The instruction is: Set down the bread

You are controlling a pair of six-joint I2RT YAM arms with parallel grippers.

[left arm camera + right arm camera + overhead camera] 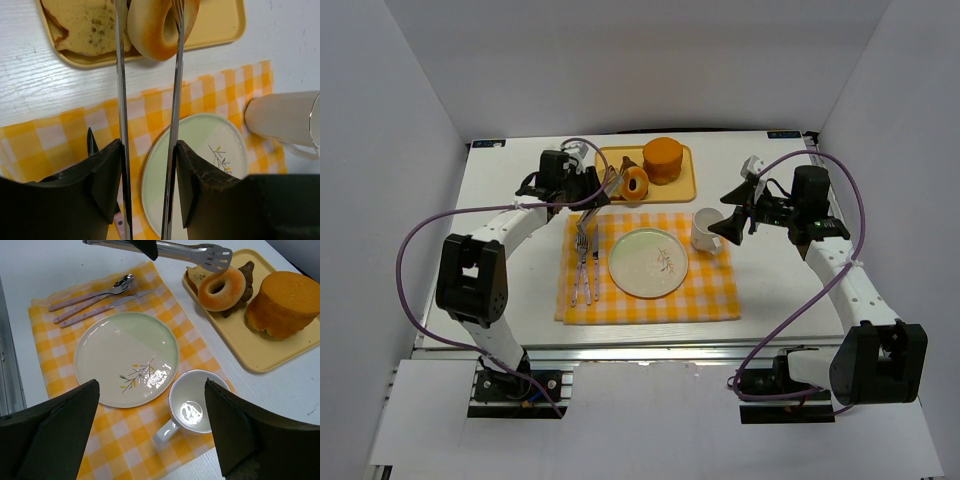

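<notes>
The bread [635,183], a small golden-brown ring, lies at the open blades of metal tongs [607,186], on the front left part of the yellow tray [678,188]. My left gripper [582,180] is about half open on the tongs' arms [122,125]. In the left wrist view the bread [157,30] lies at the tong tips, beyond the pale green plate [200,150]. The right wrist view shows the bread [221,289] under the tongs [190,251]. My right gripper [725,225] is open and empty, hovering by the white cup [705,230].
The plate [648,262] lies on a yellow checked cloth [720,300], with cutlery [585,260] to its left. A tall orange loaf [663,158] and a flat bread slice [87,25] are on the tray. White walls enclose the table.
</notes>
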